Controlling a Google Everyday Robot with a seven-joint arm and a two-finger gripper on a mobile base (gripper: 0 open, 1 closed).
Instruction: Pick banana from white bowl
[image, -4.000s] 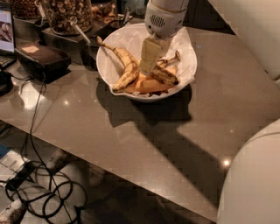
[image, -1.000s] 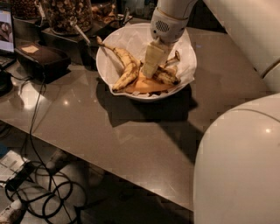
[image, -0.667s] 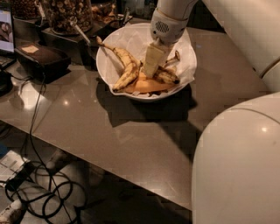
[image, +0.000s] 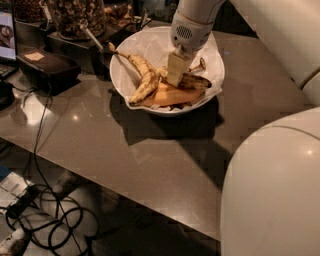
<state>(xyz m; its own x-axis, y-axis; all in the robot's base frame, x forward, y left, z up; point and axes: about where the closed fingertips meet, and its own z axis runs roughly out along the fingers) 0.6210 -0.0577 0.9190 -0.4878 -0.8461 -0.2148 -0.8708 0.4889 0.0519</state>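
Observation:
The white bowl (image: 212, 60) stands on the grey table at the back, lined with crumpled white paper. The speckled brown banana (image: 196, 81) lies in its right half, with its dark tip toward the right rim. A cleaner yellow banana (image: 144, 79) with a long thin stem lies in the left half. Flat orange pieces (image: 170, 96) lie at the front of the bowl. My gripper (image: 175, 70) points down into the middle of the bowl, at the middle of the speckled banana. Its tip hides part of that middle.
A black box (image: 47, 67) and jars of snacks (image: 75, 15) stand left of and behind the bowl. My white arm body (image: 272, 190) fills the lower right. The table's front edge (image: 125, 192) runs diagonally. Cables (image: 55, 220) lie on the floor below.
Since four seconds ago the gripper has sunk a little lower into the bowl and the arm body fills more of the lower right. Over the last second the speckled banana has shifted.

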